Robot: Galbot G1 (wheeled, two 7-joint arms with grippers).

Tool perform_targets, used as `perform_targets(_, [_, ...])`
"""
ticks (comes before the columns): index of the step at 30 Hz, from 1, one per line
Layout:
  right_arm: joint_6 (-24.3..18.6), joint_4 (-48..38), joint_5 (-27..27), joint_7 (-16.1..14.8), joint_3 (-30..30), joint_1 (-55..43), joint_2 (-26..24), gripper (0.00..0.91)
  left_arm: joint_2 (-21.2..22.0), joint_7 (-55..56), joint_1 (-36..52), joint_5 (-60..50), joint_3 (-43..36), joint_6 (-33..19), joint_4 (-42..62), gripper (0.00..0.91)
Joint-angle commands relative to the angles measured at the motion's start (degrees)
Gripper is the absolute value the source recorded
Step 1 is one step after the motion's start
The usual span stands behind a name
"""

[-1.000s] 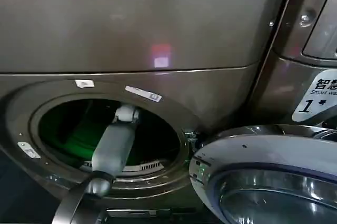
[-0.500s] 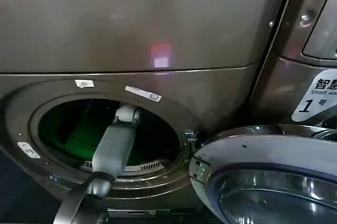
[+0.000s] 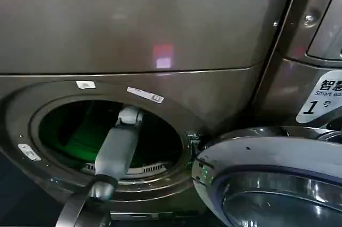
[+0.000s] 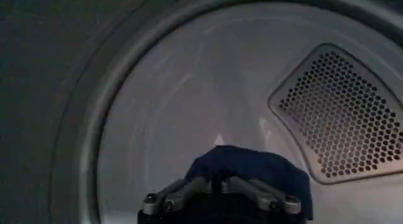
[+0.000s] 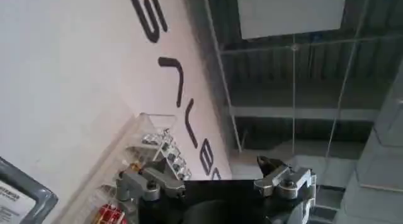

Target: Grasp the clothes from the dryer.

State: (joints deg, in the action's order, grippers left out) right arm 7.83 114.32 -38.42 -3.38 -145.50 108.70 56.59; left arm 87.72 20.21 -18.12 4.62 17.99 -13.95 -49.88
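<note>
Head view: the dryer (image 3: 133, 29), a bronze front-loader with its round porthole open at lower left, has the left arm (image 3: 118, 144) reaching through the opening into the drum, whose interior looks green behind the arm. The door (image 3: 278, 179) swings open at the near right, and a like machine bearing a sticker marked "1" (image 3: 323, 96) stands at the far right. Seen from the left wrist, the left gripper (image 4: 220, 197) sits deep in the steel drum with its jaws drawn nearly together on a dark blue piece of clothes (image 4: 252, 172), just in front of the perforated vent panel (image 4: 343, 112) on the drum's back wall. Seen from the right wrist, the right gripper (image 5: 217, 181) is parked away from the dryer, jaws wide apart and holding nothing, facing a white wall with dark lettering (image 5: 179, 99). Judged progress: reach complete, grasp apparently made; withdrawal through the porthole is left to do. How firmly the cloth is pinched cannot be told, because the fingertips are buried in it. The garment's full extent is cut off, and only the left wrist view shows it.
</note>
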Motion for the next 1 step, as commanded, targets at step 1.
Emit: perform_targets(1, [0.1,0.1,0.1,-0.2,0.1,-0.1,0.0,0.907,-0.1,-1.2,0.4,-0.2,-0.4,-0.1,0.8,0.0])
